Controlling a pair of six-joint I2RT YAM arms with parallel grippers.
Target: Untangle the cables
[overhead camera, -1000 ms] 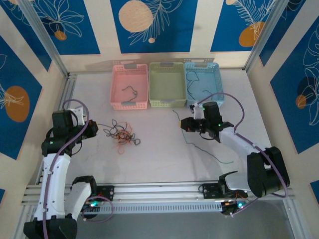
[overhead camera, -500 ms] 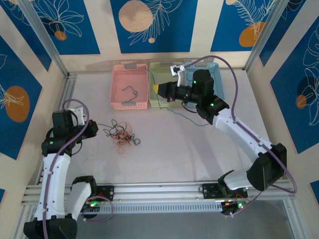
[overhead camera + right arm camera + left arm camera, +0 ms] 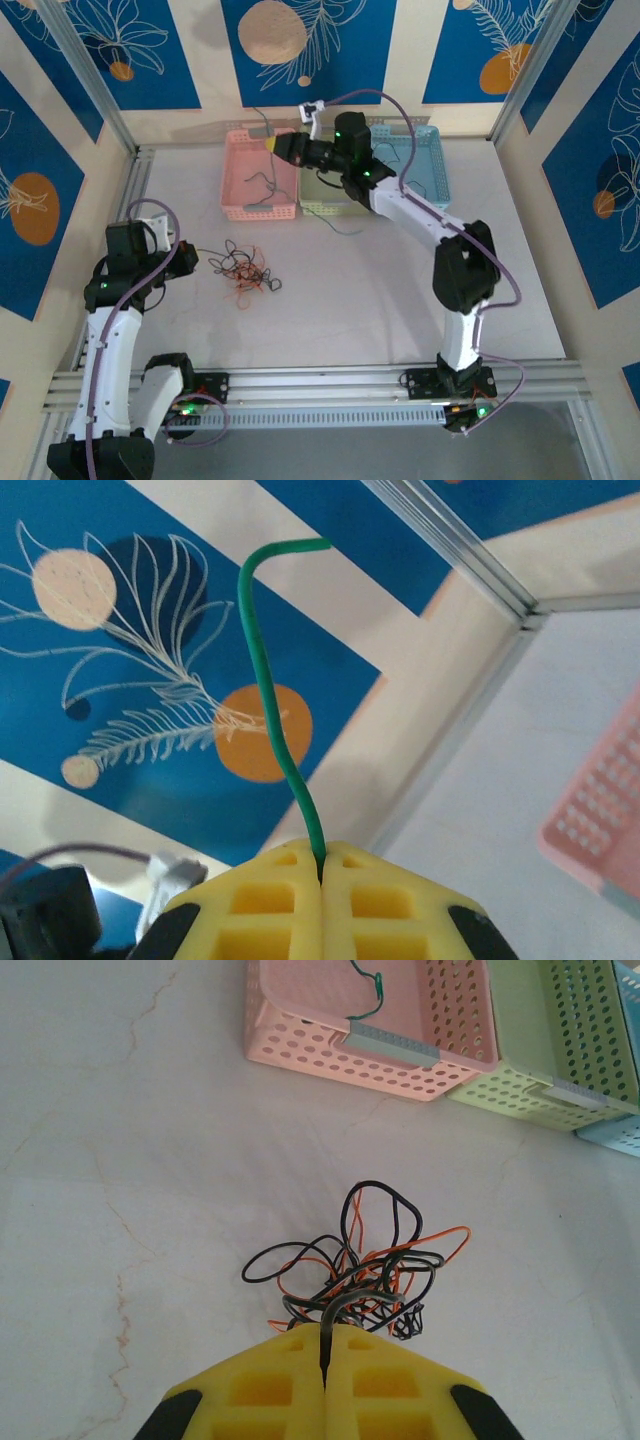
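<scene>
Having swung the right gripper [image 3: 274,144] from right of the pink basket [image 3: 229,175] to above its far rim, clamped on a freed green cable [image 3: 262,680], probably for dropping inside. Pinching a black strand [image 3: 333,1312] of the clump [image 3: 360,1275], near side of that basket, with the left gripper [image 3: 325,1350].

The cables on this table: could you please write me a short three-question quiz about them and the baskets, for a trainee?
1. True or false: the left hand is shut on a black strand of the tangle.
2. What colour is the cable in the right hand? A red, B green, C black.
3. Fill in: in the top view, the pink basket stands to the ___ of the green basket.
Key: 1 true; 2 B; 3 left.
</scene>
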